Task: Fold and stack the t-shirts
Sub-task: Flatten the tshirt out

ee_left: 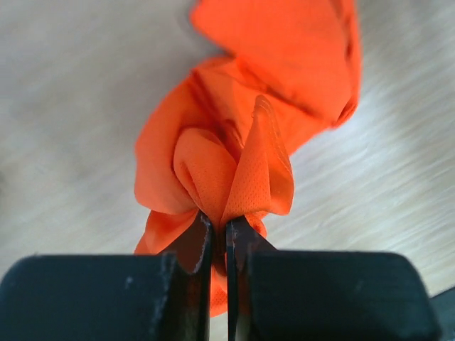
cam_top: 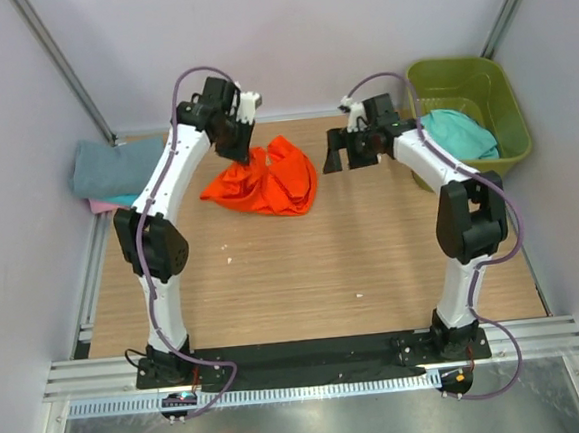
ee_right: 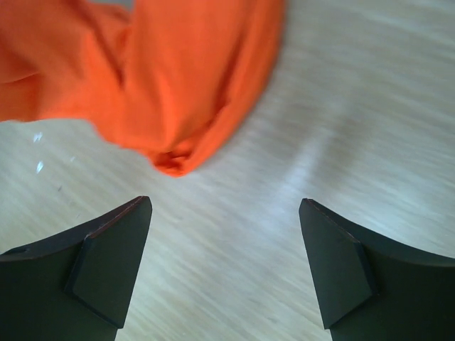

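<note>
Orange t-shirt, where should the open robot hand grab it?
Probably the bunched corner of the orange t-shirt nearest the right fingers, coming in from the right. It sticks out past the heap onto the table, and the left fingers pinch a fold on the other side.

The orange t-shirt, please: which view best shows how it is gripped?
The left wrist view: the left gripper, close up, is shut on a bunched fold of the orange t-shirt. Top external shows the whole crumpled shirt but only a tiny pinch. Right wrist shows only its edge, ahead of the open right gripper.
</note>
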You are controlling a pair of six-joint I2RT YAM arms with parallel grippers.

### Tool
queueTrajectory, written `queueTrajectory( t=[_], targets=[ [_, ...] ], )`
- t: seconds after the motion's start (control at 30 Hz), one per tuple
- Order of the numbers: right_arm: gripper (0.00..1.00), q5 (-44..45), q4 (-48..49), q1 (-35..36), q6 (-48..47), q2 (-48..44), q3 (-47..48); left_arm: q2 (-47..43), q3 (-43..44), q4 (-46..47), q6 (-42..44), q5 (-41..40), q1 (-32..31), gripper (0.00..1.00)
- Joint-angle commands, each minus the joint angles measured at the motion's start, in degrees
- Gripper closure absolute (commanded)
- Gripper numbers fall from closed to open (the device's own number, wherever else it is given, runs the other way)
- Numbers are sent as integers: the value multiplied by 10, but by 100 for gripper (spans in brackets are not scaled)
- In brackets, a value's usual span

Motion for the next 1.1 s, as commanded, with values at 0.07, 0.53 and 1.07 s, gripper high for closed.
queueTrajectory(
  t=[0.07, 0.53, 1.07],
  targets=[
    [9, 35, 19, -57, -1, -45, 44, 29, 177, 29, 30, 30, -13, 100],
    [10, -36, 30, -59, -32, -71, 64, 14, 241, 112, 73, 12, -83, 100],
    [11, -98, -20, -34, -130, -129, 63, 107, 258, 147, 20, 36, -87, 100]
  ],
)
